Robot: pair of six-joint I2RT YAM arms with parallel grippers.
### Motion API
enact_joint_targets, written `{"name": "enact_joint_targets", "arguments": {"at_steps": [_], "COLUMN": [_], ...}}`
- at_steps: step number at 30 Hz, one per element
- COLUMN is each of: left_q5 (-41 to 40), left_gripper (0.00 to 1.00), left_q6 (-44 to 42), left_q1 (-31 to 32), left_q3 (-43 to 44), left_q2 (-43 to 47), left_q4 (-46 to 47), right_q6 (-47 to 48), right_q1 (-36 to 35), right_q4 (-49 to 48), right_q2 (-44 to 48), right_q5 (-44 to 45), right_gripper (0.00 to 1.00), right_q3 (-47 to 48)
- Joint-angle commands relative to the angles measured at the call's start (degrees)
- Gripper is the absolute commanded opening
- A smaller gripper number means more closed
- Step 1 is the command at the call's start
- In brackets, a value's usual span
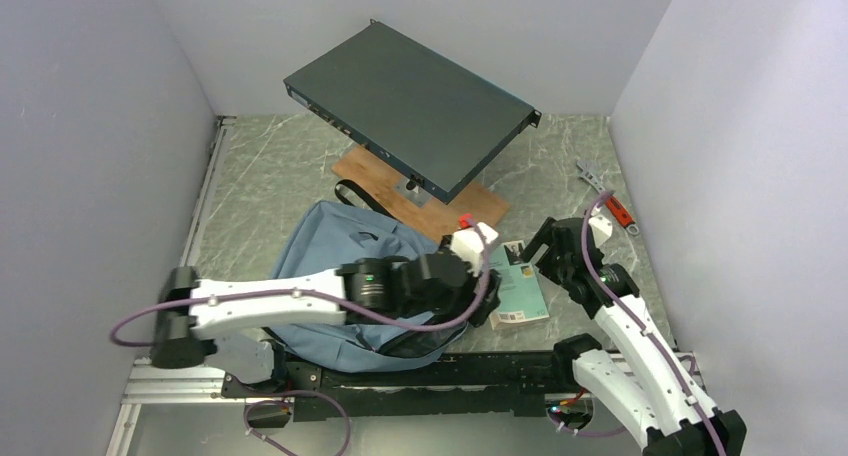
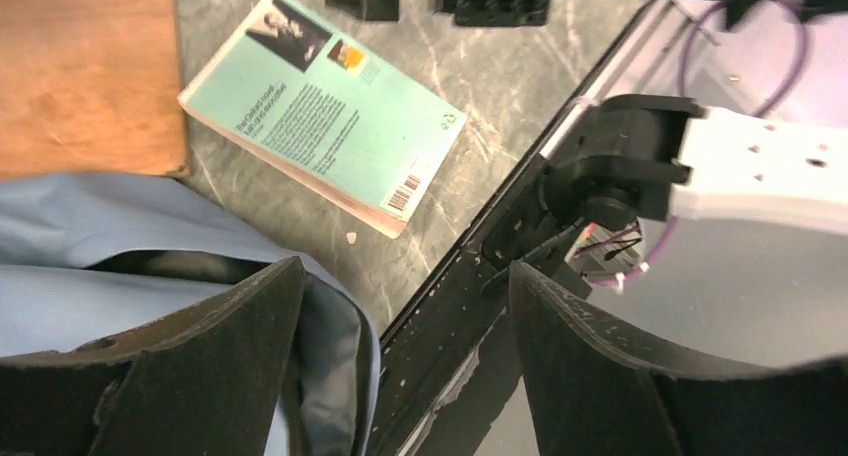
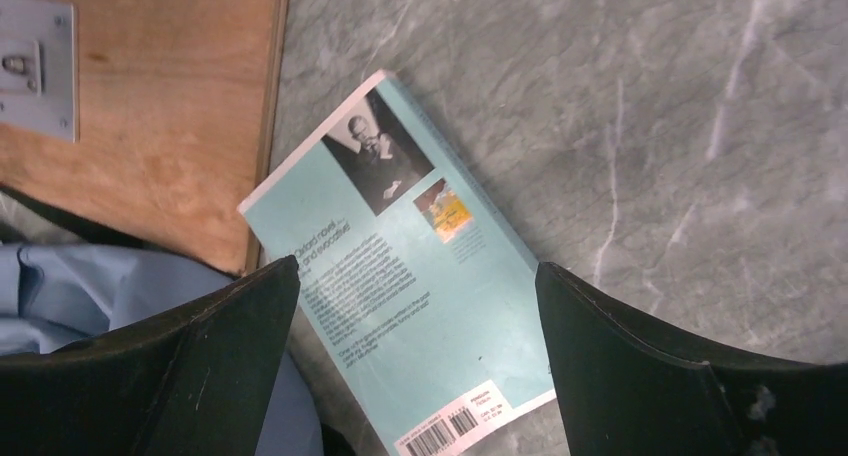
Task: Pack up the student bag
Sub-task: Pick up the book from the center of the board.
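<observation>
1 soft blue-grey fabric backpack (image 1: 318, 244), 1 teal paperback book (image 2: 320, 116), 2 grippers.
Backpack lies on the grey table (image 1: 260, 176), its edge under the left gripper (image 2: 405, 276); book just beside it, under the right gripper (image 3: 415, 276); both spread, empty.

The bag (image 1: 318, 244), of soft light blue-grey fabric with black straps, is laid slumped on the table (image 1: 260, 176), left of centre. A dark gap is seen at its right edge, near a teal book (image 1: 520, 291).

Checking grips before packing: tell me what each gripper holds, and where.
Nothing is held: left gripper and right gripper both open, the teal paperback lying free.
</observation>
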State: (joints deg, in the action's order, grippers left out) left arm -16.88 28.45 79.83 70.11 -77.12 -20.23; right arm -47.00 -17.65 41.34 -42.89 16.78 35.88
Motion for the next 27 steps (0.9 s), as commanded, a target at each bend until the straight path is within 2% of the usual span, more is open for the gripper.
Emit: {"name": "enact_joint_targets", "arguments": {"at_steps": [1, 5, 11, 18, 27], "left_q5": [-4.8, -5.9, -12.9, -7.4, -2.3], "left_gripper": [0.79, 0.80, 0.84, 0.78, 0.70], "left_q6": [12.7, 21.4, 30.2, 39.1, 41.9], "left_q1": [-0.9, -1.3, -1.9, -5.0, -8.2], "left_q3": [4.8, 5.7, 11.7, 9.8, 8.9], "left_q2": [-10.0, -16.5, -26.8, -31.9, -35.8], "left_q4": [-2.3, -0.5, -7.5, -3.3, 2.0], "right_q6": [-0.8, 2.2, 5.1, 5.8, 5.2], "right_q1": [3.0, 5.9, 7.2, 7.2, 7.4], "right_q4": [0.0, -3.4, -5.0, -5.7, -7.9], "right_q2": [1.0, -0.8, -2.3, -4.6, -6.6], "right_q5": [2.6, -1.0, -3.3, -5.0, -6.6], "right_gripper": [0.90, 0.89, 0.89, 0.89, 0.88], "right_q3": [-0.9, -1.7, -1.6, -1.9, -4.5]}}
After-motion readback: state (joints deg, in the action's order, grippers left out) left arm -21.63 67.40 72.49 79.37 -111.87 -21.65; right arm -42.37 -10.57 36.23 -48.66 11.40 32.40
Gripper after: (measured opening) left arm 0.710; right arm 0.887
